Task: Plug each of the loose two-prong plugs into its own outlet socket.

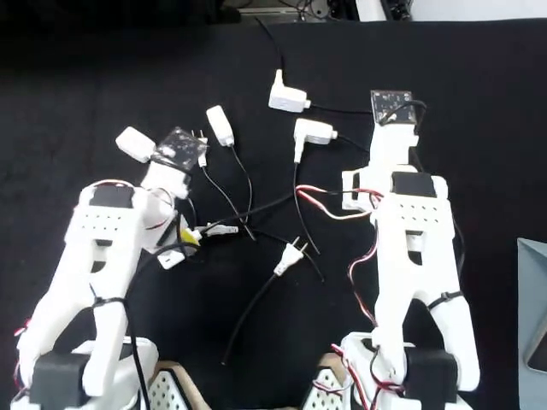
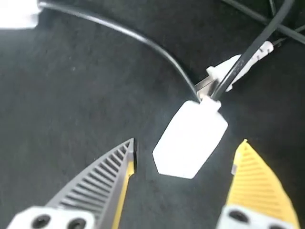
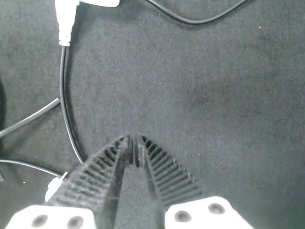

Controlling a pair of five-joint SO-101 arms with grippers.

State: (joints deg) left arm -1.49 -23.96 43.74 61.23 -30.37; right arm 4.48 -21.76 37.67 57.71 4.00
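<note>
Between the wide-open jaws of the left gripper [image 2: 187, 143] lies a white socket [image 2: 190, 140], touching neither jaw; a plug [image 2: 229, 70] lies just beyond it, crossed by a black cord [image 2: 248, 52]. Over the counter [image 3: 219, 95], the right gripper [image 3: 133, 143] has its jaws closed on nothing

From where I stand, nothing written can be read here: no lettering, number, label or sign shows clearly enough.
</note>
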